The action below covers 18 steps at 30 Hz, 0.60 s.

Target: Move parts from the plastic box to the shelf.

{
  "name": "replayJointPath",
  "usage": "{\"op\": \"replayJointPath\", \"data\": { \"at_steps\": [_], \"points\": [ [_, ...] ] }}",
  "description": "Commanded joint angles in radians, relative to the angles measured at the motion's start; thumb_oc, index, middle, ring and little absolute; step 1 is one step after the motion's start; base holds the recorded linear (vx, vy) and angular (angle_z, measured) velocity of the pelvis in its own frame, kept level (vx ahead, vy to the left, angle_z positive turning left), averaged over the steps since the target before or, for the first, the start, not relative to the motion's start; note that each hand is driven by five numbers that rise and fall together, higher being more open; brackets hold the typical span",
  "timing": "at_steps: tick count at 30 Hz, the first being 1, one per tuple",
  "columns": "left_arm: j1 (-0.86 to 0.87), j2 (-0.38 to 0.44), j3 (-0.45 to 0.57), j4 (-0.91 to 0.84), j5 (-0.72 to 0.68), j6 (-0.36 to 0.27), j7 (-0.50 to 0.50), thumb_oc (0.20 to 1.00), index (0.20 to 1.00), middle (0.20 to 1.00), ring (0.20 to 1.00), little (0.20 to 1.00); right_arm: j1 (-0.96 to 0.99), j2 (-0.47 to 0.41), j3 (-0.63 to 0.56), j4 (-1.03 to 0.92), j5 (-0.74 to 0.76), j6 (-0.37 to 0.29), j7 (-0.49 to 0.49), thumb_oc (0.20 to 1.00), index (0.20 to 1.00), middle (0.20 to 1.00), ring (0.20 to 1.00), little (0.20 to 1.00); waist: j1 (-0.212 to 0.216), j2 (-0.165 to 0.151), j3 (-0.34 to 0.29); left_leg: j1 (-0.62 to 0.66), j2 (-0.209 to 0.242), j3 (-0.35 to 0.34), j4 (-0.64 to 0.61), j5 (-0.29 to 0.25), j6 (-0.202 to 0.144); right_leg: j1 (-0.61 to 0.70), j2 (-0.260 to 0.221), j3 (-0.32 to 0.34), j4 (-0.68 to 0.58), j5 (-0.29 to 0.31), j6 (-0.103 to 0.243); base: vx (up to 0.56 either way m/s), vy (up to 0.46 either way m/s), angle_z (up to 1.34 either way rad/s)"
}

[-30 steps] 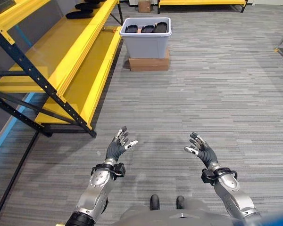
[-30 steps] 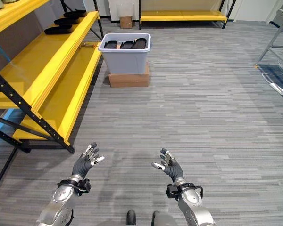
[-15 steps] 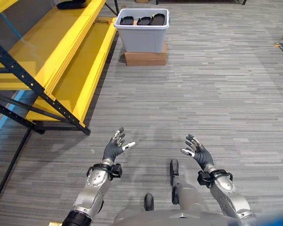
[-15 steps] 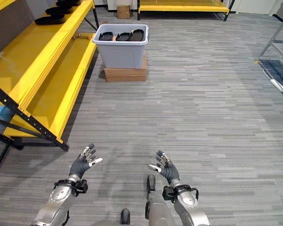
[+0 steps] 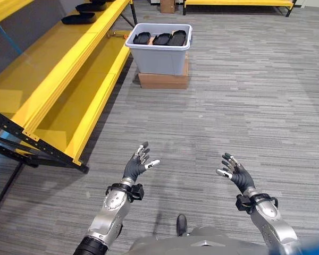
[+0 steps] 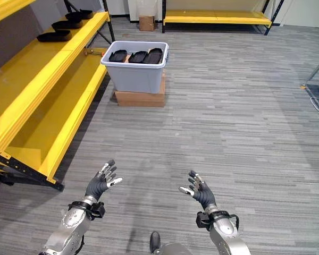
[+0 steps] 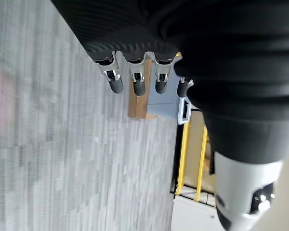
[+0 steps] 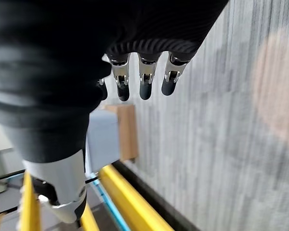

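Note:
A grey plastic box point(image 5: 160, 53) stands on a brown cardboard carton point(image 5: 161, 81) far ahead, with three black parts point(image 5: 162, 38) lying in it. More black parts point(image 5: 78, 18) rest on the upper level of the yellow shelf point(image 5: 53, 74) along the left. My left hand point(image 5: 135, 167) and my right hand point(image 5: 235, 173) hover well above the floor, well short of the box, both open and holding nothing. The box point(image 7: 164, 96) and carton point(image 7: 138, 96) show past my left hand's fingers point(image 7: 135, 82) in the left wrist view.
The yellow shelf's dark steel frame point(image 5: 26, 151) juts out at the lower left. Another yellow rack point(image 6: 218, 16) and a small carton point(image 6: 146, 22) stand at the far end. Grey striped floor point(image 5: 228, 106) lies between me and the box.
The whole view has shifted as the camera moved: the shelf sits further left and the box slightly nearer. Both hands stay open in much the same pose.

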Motion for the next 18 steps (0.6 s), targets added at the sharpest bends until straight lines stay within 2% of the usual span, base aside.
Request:
{"op": "replayJointPath", "data": {
  "at_steps": [1,2,4,5,7,8,9,11,12,14,15,18],
  "points": [
    [-0.020,0.025,0.024,-0.046,-0.012,-0.042,-0.019,1.000,1.000,1.000,1.000,1.000,-0.017,-0.002,-0.040,-0.070,0.024,-0.050,0.005,1.000,1.000,1.000,1.000,1.000,0.030,-0.009,0.056,0.035,0.003,0.115,-0.442,0.121,0.116,0.040,-0.130,0.034,-0.030,0.086,0.109,0.15,0.026,-0.20],
    [-0.019,0.025,0.024,-0.047,-0.012,-0.042,-0.019,1.000,1.000,1.000,1.000,1.000,-0.017,-0.002,-0.040,-0.070,0.024,-0.050,0.005,1.000,1.000,1.000,1.000,1.000,0.035,-0.008,0.059,0.039,0.006,0.119,-0.438,0.114,0.117,0.045,-0.128,0.039,-0.030,0.084,0.110,0.24,0.069,-0.09],
    [0.001,0.027,0.030,-0.048,-0.009,-0.045,-0.015,1.000,1.000,1.000,1.000,1.000,-0.015,0.003,-0.044,-0.062,0.013,-0.057,0.001,1.000,1.000,1.000,1.000,1.000,0.050,-0.010,0.055,0.029,0.053,0.126,-0.668,0.114,0.124,0.076,-0.132,0.048,-0.027,0.053,0.122,0.29,0.141,-0.25],
    [0.007,0.023,0.033,-0.045,0.004,-0.043,-0.011,1.000,1.000,1.000,1.000,1.000,-0.013,0.010,-0.040,-0.059,0.003,-0.062,-0.004,1.000,1.000,1.000,1.000,1.000,0.063,0.001,0.048,0.010,0.090,0.103,-0.818,0.191,0.112,0.100,-0.123,0.056,-0.026,0.028,0.126,0.34,0.162,-0.34],
    [0.007,0.025,0.032,-0.039,0.012,-0.041,-0.010,1.000,1.000,1.000,1.000,1.000,-0.008,0.010,-0.040,-0.059,0.000,-0.058,-0.006,1.000,1.000,1.000,1.000,1.000,0.071,0.013,0.042,0.021,0.119,0.077,-0.925,0.251,0.086,0.129,-0.127,0.062,-0.016,0.004,0.131,0.33,0.195,-0.15],
    [0.007,0.025,0.033,-0.037,0.017,-0.040,-0.009,1.000,1.000,1.000,1.000,1.000,-0.005,0.012,-0.044,-0.058,0.000,-0.055,-0.006,1.000,1.000,1.000,1.000,1.000,0.072,0.018,0.033,0.021,0.121,0.072,-0.934,0.263,0.080,0.145,-0.132,0.067,-0.015,-0.001,0.139,0.32,0.238,-0.03],
    [0.012,0.021,0.039,-0.036,0.011,-0.040,-0.014,1.000,1.000,1.000,1.000,1.000,0.002,0.015,-0.044,-0.063,-0.001,-0.047,0.005,1.000,1.000,1.000,1.000,1.000,0.069,0.024,0.020,0.055,0.121,0.071,-0.944,0.240,0.084,0.151,-0.135,0.075,-0.010,-0.009,0.144,0.30,0.248,-0.09],
    [0.014,0.020,0.036,-0.037,0.018,-0.042,-0.018,1.000,1.000,1.000,1.000,1.000,0.010,0.024,-0.044,-0.062,-0.006,-0.045,0.009,1.000,1.000,1.000,1.000,1.000,0.071,0.025,0.012,0.073,0.116,0.076,-0.941,0.233,0.091,0.164,-0.143,0.075,-0.007,-0.015,0.152,0.25,0.225,-0.38],
    [0.003,0.026,0.028,-0.041,0.011,-0.043,-0.021,1.000,1.000,1.000,1.000,1.000,0.016,0.038,-0.042,-0.067,-0.003,-0.041,0.016,1.000,1.000,1.000,1.000,1.000,0.065,0.020,-0.006,0.085,0.091,0.093,-0.918,0.213,0.101,0.168,-0.173,0.080,0.008,0.000,0.171,0.28,0.274,-0.66],
    [0.001,0.031,0.029,-0.043,0.009,-0.044,-0.023,1.000,1.000,1.000,1.000,1.000,0.019,0.043,-0.046,-0.071,0.001,-0.037,0.017,1.000,1.000,1.000,1.000,1.000,0.065,0.014,-0.007,0.085,0.078,0.106,-0.898,0.190,0.113,0.167,-0.189,0.089,0.011,0.008,0.181,0.25,0.269,-0.42],
    [0.000,0.041,0.031,-0.052,0.016,-0.046,-0.024,1.000,1.000,1.000,1.000,1.000,0.025,0.056,-0.045,-0.075,-0.003,-0.033,0.026,1.000,1.000,1.000,1.000,1.000,0.063,0.004,-0.016,0.080,0.049,0.126,-0.864,0.148,0.135,0.164,-0.224,0.098,0.020,0.037,0.200,0.21,0.257,-0.35],
    [-0.007,0.061,0.036,-0.053,0.014,-0.043,-0.008,1.000,1.000,1.000,1.000,1.000,0.005,0.068,-0.027,-0.061,-0.004,-0.029,0.028,1.000,1.000,1.000,1.000,1.000,0.070,-0.003,-0.019,0.076,0.010,0.137,-0.822,0.089,0.174,0.116,-0.256,0.125,0.087,0.094,0.220,0.20,0.317,-0.06]
  ]
}}
